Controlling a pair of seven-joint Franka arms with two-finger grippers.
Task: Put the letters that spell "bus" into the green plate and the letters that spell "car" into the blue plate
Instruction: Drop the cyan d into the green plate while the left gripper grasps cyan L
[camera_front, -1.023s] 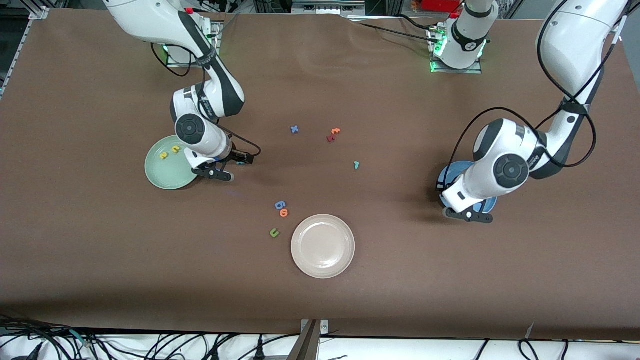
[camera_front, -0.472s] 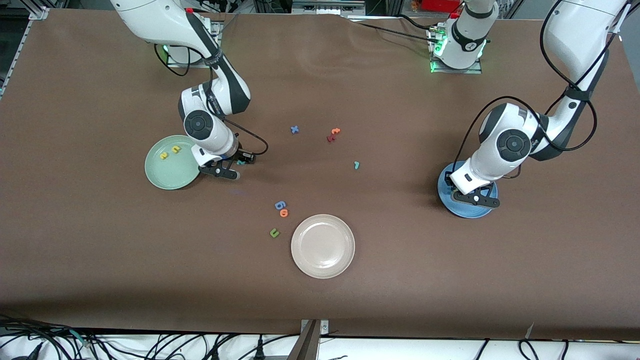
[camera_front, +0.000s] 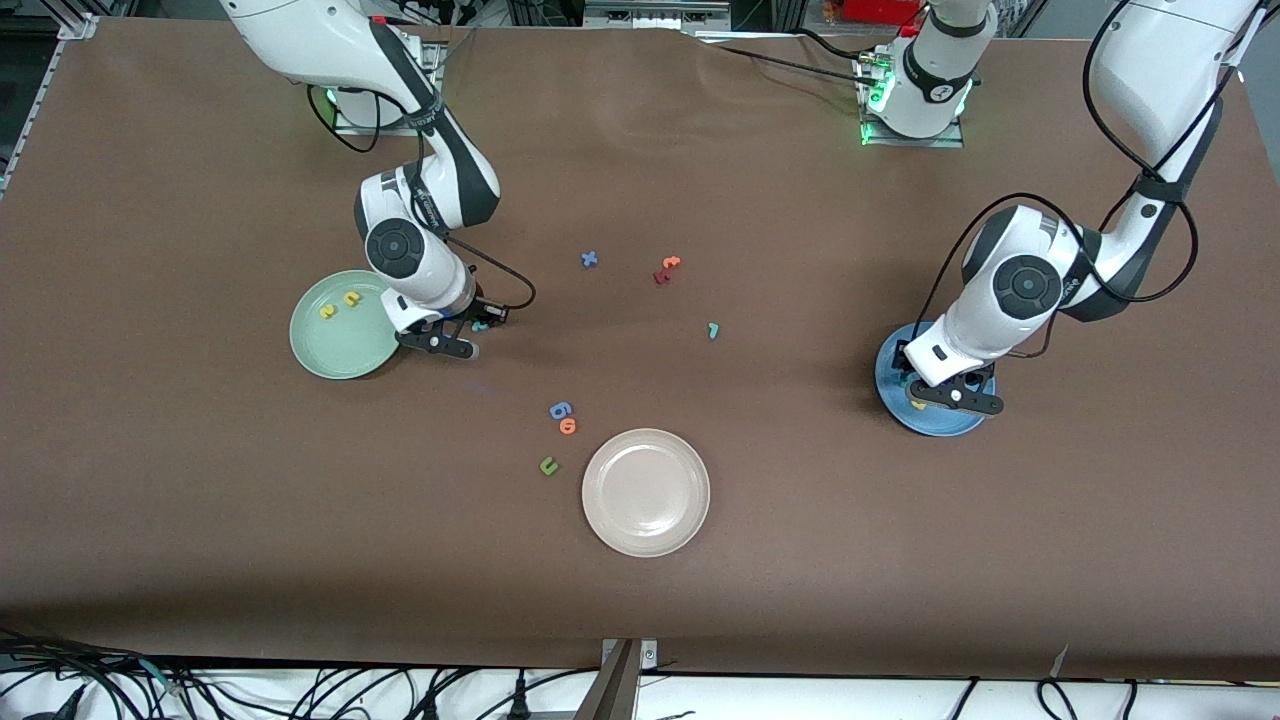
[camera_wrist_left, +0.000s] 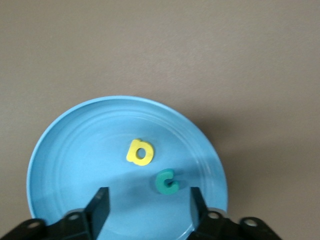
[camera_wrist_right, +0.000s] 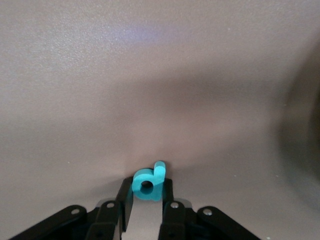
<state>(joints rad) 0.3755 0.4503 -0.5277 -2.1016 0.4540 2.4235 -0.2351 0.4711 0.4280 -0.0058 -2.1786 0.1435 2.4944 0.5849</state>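
Observation:
The pale green plate (camera_front: 335, 352) holds the yellow u (camera_front: 351, 298) and the yellow s (camera_front: 327, 311). Beside it, toward the table's middle, my right gripper (camera_front: 483, 321) is shut on the teal b (camera_wrist_right: 148, 182), low over the cloth. My left gripper (camera_wrist_left: 147, 210) hangs open over the blue plate (camera_front: 938, 422). In that plate lie the yellow a (camera_wrist_left: 140, 152) and the teal c (camera_wrist_left: 166, 181), both free of the fingers. The thin teal r (camera_front: 713, 330) lies alone on the cloth, between the two plates.
A beige plate (camera_front: 646, 492) sits nearest the front camera. Beside it lie a blue g (camera_front: 560, 410), an orange o (camera_front: 568, 426) and a green u (camera_front: 548, 465). Farther back lie a blue x (camera_front: 589, 260), an orange t (camera_front: 671, 263) and a dark red letter (camera_front: 660, 277).
My left gripper moved in over the blue plate and opened, and the teal c now lies in the plate. My right gripper closed on the teal b beside the green plate.

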